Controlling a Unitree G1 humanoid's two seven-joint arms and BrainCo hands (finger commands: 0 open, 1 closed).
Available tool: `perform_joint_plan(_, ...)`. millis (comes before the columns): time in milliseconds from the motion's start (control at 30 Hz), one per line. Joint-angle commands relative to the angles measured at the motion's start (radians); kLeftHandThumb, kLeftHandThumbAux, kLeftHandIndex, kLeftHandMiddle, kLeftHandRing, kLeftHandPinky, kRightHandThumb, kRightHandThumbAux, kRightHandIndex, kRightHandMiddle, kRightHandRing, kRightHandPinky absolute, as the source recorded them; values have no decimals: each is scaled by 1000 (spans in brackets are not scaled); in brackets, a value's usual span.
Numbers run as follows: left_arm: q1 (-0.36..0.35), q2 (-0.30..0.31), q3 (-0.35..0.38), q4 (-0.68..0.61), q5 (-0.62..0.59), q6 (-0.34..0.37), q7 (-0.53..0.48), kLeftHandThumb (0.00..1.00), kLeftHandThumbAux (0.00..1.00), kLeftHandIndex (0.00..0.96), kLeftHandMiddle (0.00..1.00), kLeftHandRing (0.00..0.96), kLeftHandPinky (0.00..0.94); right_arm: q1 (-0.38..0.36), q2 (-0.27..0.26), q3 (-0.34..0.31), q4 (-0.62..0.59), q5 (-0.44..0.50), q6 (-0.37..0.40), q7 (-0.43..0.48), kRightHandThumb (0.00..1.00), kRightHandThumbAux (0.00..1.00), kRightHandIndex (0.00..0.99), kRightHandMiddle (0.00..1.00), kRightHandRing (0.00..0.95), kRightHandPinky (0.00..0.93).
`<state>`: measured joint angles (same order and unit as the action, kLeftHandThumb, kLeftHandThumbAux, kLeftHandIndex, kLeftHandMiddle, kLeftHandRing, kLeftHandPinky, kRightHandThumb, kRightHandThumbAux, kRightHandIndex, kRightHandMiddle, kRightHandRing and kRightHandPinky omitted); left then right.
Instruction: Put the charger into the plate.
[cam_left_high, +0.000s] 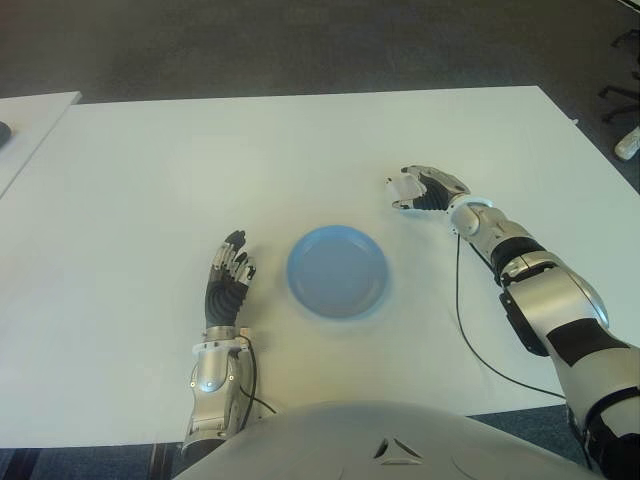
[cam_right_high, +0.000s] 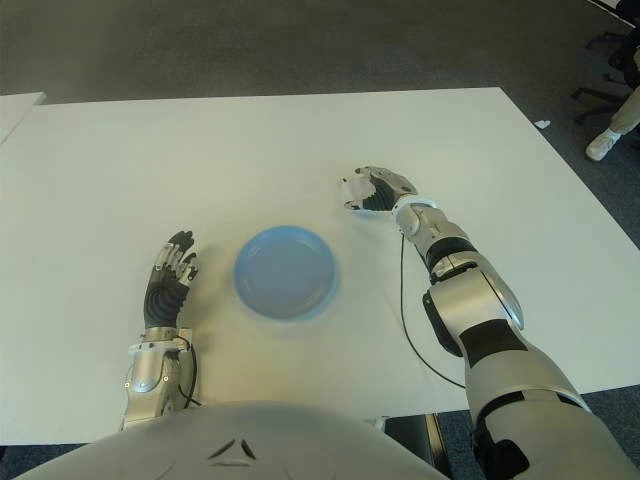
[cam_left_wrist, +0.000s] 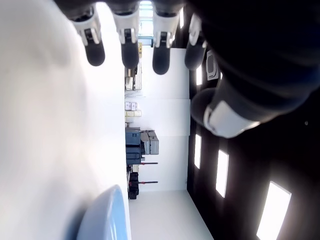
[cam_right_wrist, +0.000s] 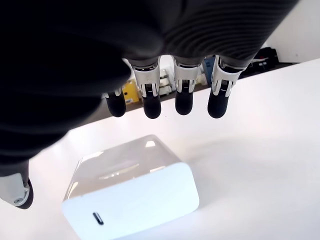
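White charger (cam_right_wrist: 131, 194): on table (cam_left_high: 150, 180), right under my R hand (cam_left_high: 420, 188), not gripped.
R hand: fingers spread above it, holding nothing.
Plate (cam_left_high: 337, 271): blue, well apart.
L hand (cam_left_high: 228, 275): open, left of plate.

Left hand (cam_left_wrist: 165, 45) open above table (cam_left_wrist: 45, 140), plate (cam_left_wrist: 107, 217) nearby

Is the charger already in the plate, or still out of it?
Out. The charger lies on the table under the open right hand; the plate is empty.
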<state>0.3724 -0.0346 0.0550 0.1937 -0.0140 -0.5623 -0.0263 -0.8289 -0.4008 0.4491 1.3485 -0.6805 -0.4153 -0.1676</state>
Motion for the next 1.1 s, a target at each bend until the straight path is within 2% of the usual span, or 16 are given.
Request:
perform_joint_plan(33, 19, -9, -12, -6, 10, 13, 10, 200, 642, 139, 129, 104, 118, 21, 17, 6, 10, 3, 14, 15, 422, 469, 1, 41, 45, 77)
perform_joint_plan(533, 42, -25, -21, -31, 35, 12, 26, 174, 619, 135, 128, 104, 120, 23, 25, 28, 12, -9, 19, 27, 372, 460, 0, 35, 48, 98)
perform_joint_plan(767, 74, -36, -33, -61, 44, 8, 39, 168, 591, 140, 132, 109, 122, 23, 24, 42, 13, -15, 15, 29, 378, 461, 1, 36, 45, 81)
perform_joint_plan(1100, 98, -38, -37, -80, 37, -11, 32, 177, 553, 149, 134, 102, 111, 36, 20, 68, 19, -27, 18, 48, 366, 441, 0, 36, 49, 110)
